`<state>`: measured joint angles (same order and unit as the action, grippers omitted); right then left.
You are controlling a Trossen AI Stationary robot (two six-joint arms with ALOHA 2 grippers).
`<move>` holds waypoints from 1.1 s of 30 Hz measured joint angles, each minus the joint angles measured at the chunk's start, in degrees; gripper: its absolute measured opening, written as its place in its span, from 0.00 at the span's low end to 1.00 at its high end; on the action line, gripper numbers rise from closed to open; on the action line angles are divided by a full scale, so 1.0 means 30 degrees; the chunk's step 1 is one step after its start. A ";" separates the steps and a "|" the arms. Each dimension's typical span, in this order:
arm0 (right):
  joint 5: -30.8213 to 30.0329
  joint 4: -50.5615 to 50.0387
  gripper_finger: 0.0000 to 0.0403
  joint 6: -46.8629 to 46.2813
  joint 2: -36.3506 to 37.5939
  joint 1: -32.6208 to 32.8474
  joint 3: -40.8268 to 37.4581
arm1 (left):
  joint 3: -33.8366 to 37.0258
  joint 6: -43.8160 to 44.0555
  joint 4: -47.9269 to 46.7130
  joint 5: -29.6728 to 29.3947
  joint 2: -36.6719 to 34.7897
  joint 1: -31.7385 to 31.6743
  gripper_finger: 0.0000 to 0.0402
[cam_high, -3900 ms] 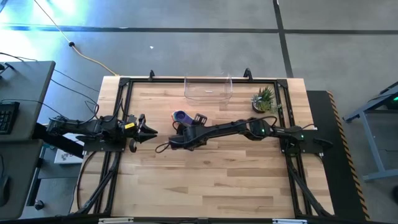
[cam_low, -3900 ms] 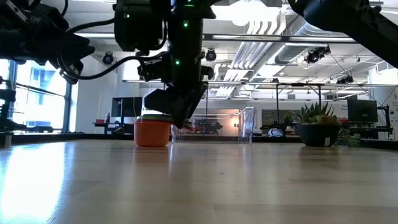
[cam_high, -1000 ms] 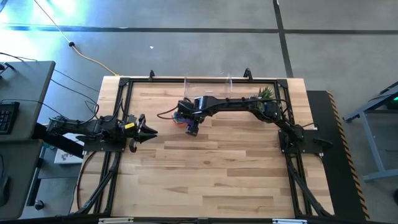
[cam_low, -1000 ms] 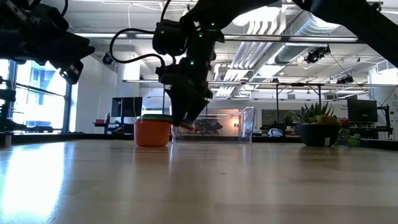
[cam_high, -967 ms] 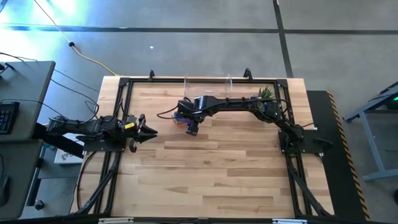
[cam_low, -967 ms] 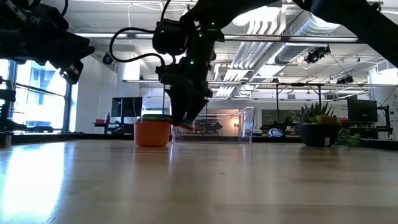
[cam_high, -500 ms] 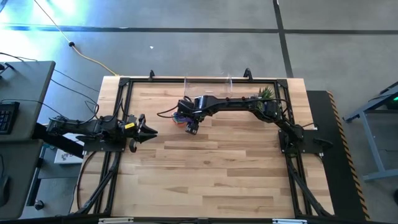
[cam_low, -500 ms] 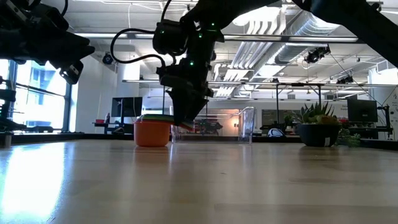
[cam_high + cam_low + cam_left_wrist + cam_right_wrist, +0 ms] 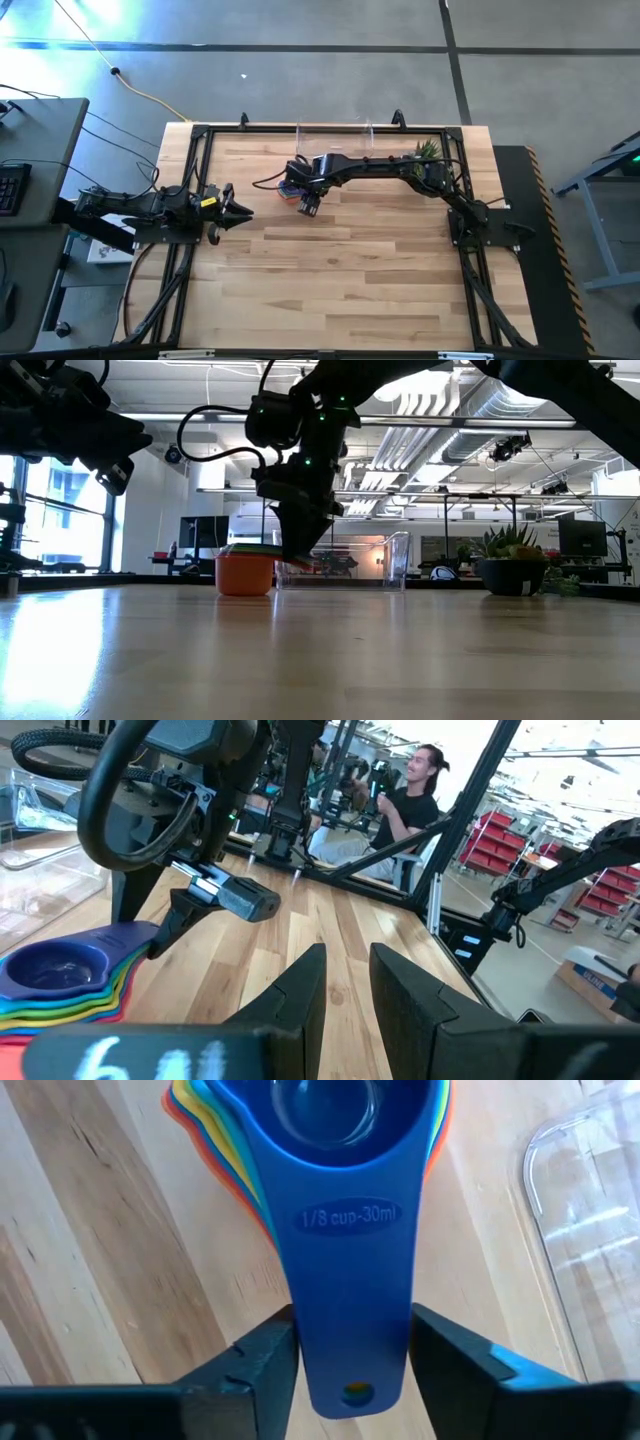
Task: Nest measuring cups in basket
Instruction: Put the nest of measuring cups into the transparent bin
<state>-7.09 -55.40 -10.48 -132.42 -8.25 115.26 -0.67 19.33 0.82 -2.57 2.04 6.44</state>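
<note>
Sitting on the counter (image 9: pixel 330 260) just in front of the clear basket (image 9: pixel 590 1220), the nested measuring cups (image 9: pixel 300 1140) have a blue top handle reading "1/8 cup-30ml". Right tool (image 9: pixel 350 1360) straddles that handle; can't tell if it's gripping. Left tool (image 9: pixel 235 210) waits, slightly parted, empty.

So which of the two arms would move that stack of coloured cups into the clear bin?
Probably the right. Its gripper has a finger on each side of the stacked measuring cups' handles, and the basket is just beyond. The left gripper waits at the table's left edge, away from both.
</note>
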 joint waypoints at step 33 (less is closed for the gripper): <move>-0.0459 0.0222 0.64 0.0516 -0.0487 -0.0051 0.0036 | 0.0000 0.0000 0.0000 0.0000 -0.0007 -0.0007 0.18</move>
<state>-8.47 -54.73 -8.93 -133.88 -8.40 115.37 -0.67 19.33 0.82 -2.57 2.02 6.42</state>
